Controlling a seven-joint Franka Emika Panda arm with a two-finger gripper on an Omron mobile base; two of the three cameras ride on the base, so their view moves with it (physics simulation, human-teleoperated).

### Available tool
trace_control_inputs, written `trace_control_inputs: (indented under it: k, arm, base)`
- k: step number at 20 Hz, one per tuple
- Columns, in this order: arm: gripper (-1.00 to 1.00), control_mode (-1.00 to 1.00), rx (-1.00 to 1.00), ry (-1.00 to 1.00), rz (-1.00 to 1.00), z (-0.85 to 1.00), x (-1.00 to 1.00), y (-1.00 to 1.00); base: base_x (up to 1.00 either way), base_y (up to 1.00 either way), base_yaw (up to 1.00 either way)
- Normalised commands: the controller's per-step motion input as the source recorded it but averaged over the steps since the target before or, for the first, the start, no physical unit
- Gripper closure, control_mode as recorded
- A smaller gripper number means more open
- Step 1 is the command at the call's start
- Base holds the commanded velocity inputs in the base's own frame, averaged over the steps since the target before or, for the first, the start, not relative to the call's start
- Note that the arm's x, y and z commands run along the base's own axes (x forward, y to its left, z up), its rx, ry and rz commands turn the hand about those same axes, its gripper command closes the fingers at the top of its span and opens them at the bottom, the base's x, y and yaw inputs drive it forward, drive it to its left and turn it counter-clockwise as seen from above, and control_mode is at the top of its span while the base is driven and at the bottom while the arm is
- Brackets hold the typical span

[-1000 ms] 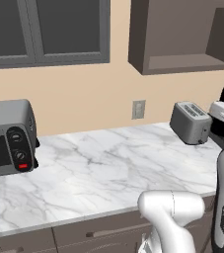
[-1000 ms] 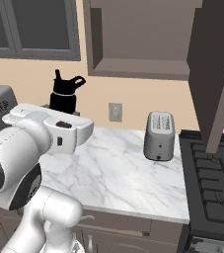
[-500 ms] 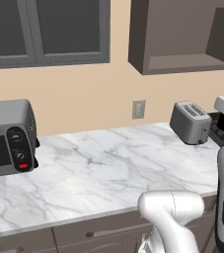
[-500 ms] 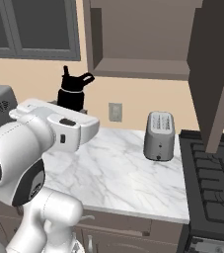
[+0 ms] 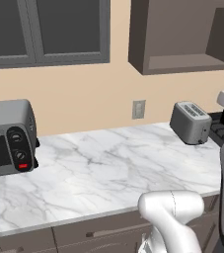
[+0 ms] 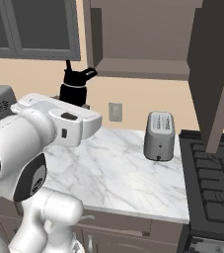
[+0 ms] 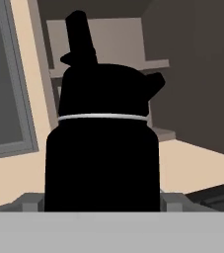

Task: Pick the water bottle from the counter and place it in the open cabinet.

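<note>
Two risks we see from here. First, the water bottle (image 6: 75,89) sits upper left of the right base frame, lifted off the counter (image 6: 123,168) and just below-left of the open cabinet (image 6: 138,39); its tall cap spout looks close to the level of the cabinet's bottom lip, so we'd judge a clip on that edge likely if the arm goes straight in without more height. Second, grip: in the hand view the water bottle (image 7: 102,153) occupies the centre, with small grey finger tips (image 7: 32,201) showing at either side of its base. We read the gripper (image 7: 102,205) as pinching the bottle low on the body, so a knock at the cap could lever it out.

Materials and shapes:
- bottle: smooth all-black cylinder, narrower cap, thin pale ring at the shoulder, little friction expected
- counter: polished white marble, grey veins
- cabinet: dark brown box, flat matte shelf, plain recess
- toaster (image 6: 159,135): brushed grey metal, rounded corners, lower centre-right, well apart from the bottle
- toaster oven (image 5: 7,136): grey, left edge of the left base frame
</note>
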Motion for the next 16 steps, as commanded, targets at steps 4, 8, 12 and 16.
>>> trace_control_inputs:
  k: [4, 8, 12, 16]
  arm:
    - [1.0, -1.0, 0.0, 0.0, -0.01, 0.12, 0.0, -0.03]
    - [1.0, -1.0, 0.0, 0.0, 0.0, 0.09, 0.0, -0.1]
    - [1.0, -1.0, -0.01, 0.0, 0.0, 0.07, 0.0, -0.14]
    - [1.0, -1.0, -0.02, 0.0, 0.0, 0.04, 0.0, -0.11]
  base:
    - [0.0, 0.0, 0.0]
    - [0.0, 0.0, 0.0]
    - [0.0, 0.0, 0.0]
    - [0.0, 0.0, 0.0]
